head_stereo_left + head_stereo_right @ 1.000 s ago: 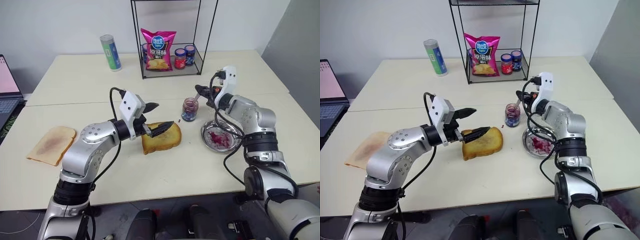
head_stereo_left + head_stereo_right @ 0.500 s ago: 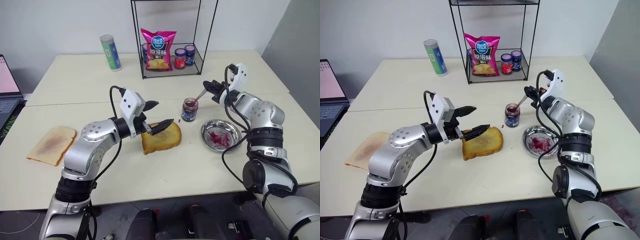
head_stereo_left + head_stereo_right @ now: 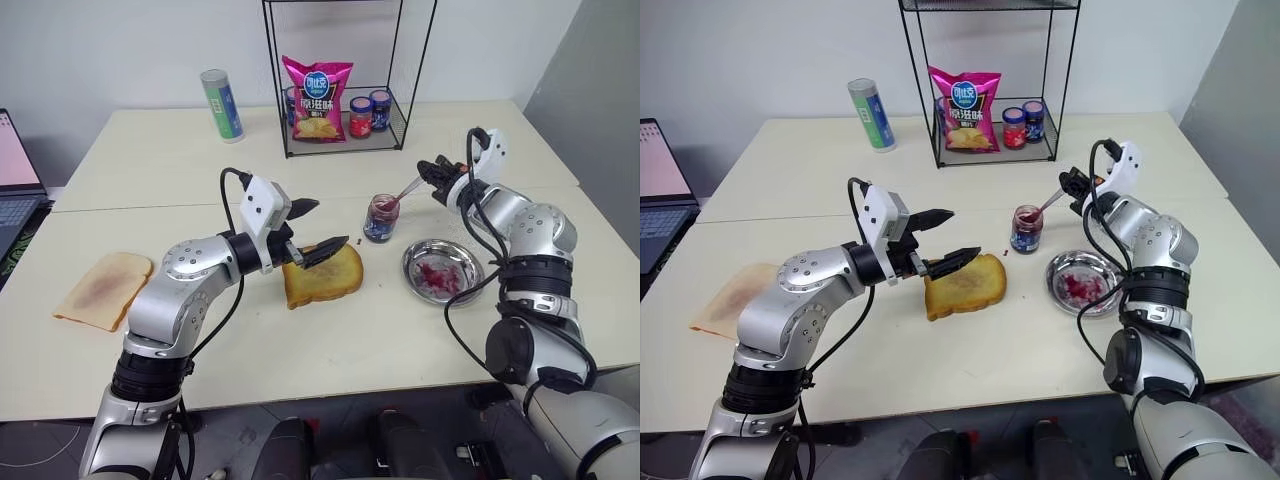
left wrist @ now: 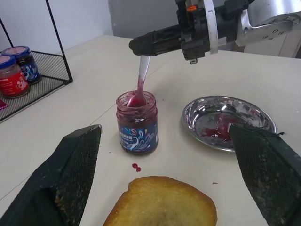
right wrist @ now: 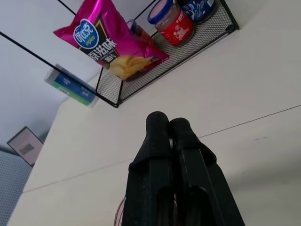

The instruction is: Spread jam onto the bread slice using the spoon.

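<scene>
1. Laptop [image 3: 15, 185] at the far left edge of the table [image 3: 150, 150], partly cut off.
2. Paler bread [image 3: 102, 289] with a faint purplish stain lies flat near the left front of the table, well apart from everything else.
3. Green and blue can [image 3: 221, 104] stands upright towards the back.
4. Left gripper [image 3: 318, 227] hovers level just over the back left corner of the bread slice [image 3: 322, 276], its two black fingers [image 4: 61, 183] spread wide with nothing between them.
5. The bread slice, golden with a darker crust, lies flat near the table's middle; small jam [image 4: 136, 166] drops mark the table between it and the open jar [image 3: 379, 218].
6. Wire rack [image 3: 340, 75] at the back holds a pink crisp bag [image 3: 317, 98] and three lidded jars [image 3: 368, 113].
7. The spoon [image 4: 139, 86] slants down with its bowl in the mouth of the open jar, coated red.
8. Steel dish [image 3: 442, 271], smeared with jam, sits just right of the jar.
9. Right gripper [image 3: 437, 172] is clamped tight on the spoon's handle, above and to the right of the jar.
</scene>
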`<state>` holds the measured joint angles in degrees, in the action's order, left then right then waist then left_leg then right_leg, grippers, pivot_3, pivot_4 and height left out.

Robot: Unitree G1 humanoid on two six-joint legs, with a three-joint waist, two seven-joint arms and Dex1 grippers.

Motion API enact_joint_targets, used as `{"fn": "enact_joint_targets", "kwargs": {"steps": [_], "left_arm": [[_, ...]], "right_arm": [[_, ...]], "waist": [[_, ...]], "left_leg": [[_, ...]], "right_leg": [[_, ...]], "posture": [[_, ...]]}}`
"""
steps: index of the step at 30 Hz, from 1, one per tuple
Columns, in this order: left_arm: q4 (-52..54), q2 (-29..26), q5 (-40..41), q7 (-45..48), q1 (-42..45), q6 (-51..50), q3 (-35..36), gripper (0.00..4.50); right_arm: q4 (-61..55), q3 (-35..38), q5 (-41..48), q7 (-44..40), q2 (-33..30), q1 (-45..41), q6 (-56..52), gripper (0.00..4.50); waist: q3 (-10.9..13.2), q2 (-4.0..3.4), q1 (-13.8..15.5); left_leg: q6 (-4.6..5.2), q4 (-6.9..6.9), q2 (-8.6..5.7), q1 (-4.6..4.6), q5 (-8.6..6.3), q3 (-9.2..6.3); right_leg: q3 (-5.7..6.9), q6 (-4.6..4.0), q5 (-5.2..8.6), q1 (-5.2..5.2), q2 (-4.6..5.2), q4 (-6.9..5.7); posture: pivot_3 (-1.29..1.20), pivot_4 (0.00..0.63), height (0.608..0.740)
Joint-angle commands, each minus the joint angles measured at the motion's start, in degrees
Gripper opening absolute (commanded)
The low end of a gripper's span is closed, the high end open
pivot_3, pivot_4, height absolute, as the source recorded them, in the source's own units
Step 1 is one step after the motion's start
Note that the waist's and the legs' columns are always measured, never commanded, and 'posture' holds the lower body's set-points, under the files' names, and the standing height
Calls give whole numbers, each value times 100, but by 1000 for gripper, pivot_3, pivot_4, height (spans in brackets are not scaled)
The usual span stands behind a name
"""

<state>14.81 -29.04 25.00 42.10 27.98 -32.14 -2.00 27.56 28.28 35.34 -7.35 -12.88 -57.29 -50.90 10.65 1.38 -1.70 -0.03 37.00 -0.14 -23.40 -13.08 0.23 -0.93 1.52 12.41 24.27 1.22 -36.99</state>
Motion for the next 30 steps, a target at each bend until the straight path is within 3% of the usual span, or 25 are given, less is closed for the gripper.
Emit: {"fn": "enact_joint_targets", "kwargs": {"steps": [1,17,30], "left_arm": [[26,-34,-28,74,134,120,16,4500],[-117,-39,-83,257,229,185,1,4500],[-215,-174,96,570,418,186,209,4500]], "right_arm": [[-134,221,295,157,13,-234,0,30],[-379,744,983,859,79,-108,-178,30],[-1480,1333,2402,1789,477,208,-665,30]], "waist": [[0,0,-1],[0,0,-2],[1,-1,-6]], "left_leg": [[0,0,0,0,0,-1],[0,-1,0,-1,0,-1],[1,-2,2,-3,0,-2]], "right_leg": [[1,0,0,0,0,0],[2,0,0,0,-1,1],[2,1,1,1,-3,2]], "posture": [[0,150,740],[0,150,740],[0,150,740]]}}
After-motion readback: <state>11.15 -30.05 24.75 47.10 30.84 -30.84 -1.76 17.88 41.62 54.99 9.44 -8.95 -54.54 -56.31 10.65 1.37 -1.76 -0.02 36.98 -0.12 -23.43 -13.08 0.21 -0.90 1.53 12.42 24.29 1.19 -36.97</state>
